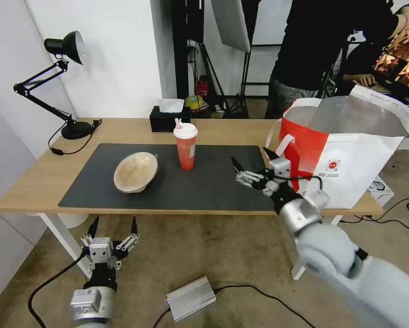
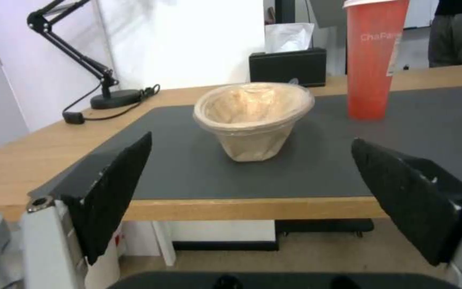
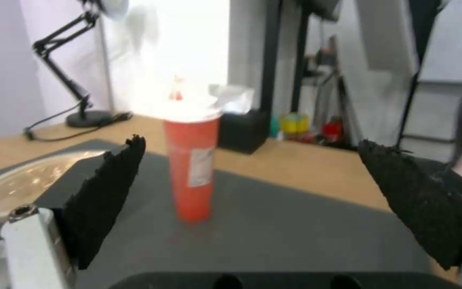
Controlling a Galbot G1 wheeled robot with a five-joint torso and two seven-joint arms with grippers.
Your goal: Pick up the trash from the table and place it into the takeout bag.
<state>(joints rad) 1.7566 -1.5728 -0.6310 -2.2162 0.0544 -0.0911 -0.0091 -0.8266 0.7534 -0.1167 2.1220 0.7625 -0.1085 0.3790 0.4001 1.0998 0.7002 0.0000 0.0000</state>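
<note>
A beige paper-pulp bowl (image 1: 135,171) (image 2: 253,117) (image 3: 25,184) lies tilted on the dark mat of the table (image 1: 40,182). To its right stands a red-orange cup (image 1: 185,146) (image 2: 374,56) (image 3: 190,164) with a white lid. The white and red takeout bag (image 1: 350,150) stands open at the table's right end. My right gripper (image 1: 251,164) (image 3: 252,200) hovers open over the mat, between the cup and the bag, with the cup ahead of it. Short of the table's front edge, in front of the bowl, my left gripper (image 1: 113,224) (image 2: 252,200) is open and empty.
A black desk lamp (image 1: 61,82) stands at the table's back left, its cable trailing on the wood. A black tissue box (image 1: 169,119) sits behind the cup. A silver box (image 1: 191,298) and cables lie on the floor. A person stands behind the bag.
</note>
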